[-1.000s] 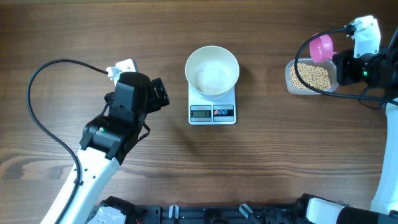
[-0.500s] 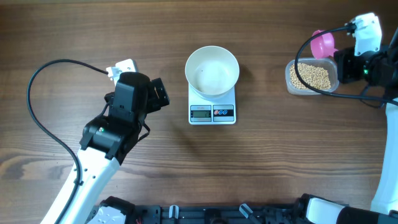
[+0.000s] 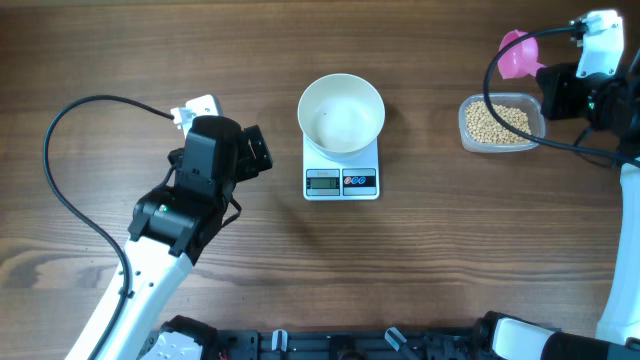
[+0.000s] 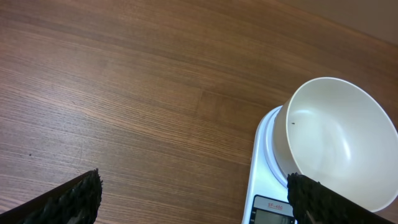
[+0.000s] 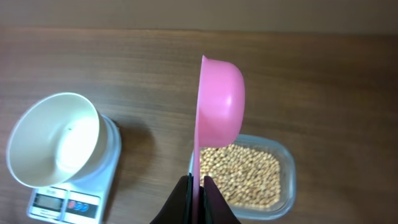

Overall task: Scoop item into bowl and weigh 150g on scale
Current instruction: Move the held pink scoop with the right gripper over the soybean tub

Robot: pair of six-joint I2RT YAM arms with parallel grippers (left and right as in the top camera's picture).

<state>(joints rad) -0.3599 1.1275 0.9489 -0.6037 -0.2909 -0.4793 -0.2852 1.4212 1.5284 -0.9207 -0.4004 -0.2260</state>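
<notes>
A white bowl (image 3: 341, 113) stands on the small white scale (image 3: 341, 172) at the table's middle, and nothing shows inside it. Tan beans (image 3: 500, 122) fill a clear tub at the right. My right gripper (image 3: 548, 75) is shut on the handle of a pink scoop (image 3: 517, 55), which hangs just beyond the tub's far edge. In the right wrist view the scoop (image 5: 219, 109) stands on edge above the beans (image 5: 239, 175), gripper (image 5: 197, 186) clamped on its handle. My left gripper (image 3: 255, 152) stays open left of the scale, beside the bowl (image 4: 339, 143).
A black cable loops from the left arm across the table's left side, ending by a white connector (image 3: 197, 108). Another black cable (image 3: 490, 85) arcs over the tub at the right. Arm bases line the front edge.
My right gripper has carried the pink scoop away from over the tub, toward the table's far edge. The left arm, bowl and scale are unmoved.
</notes>
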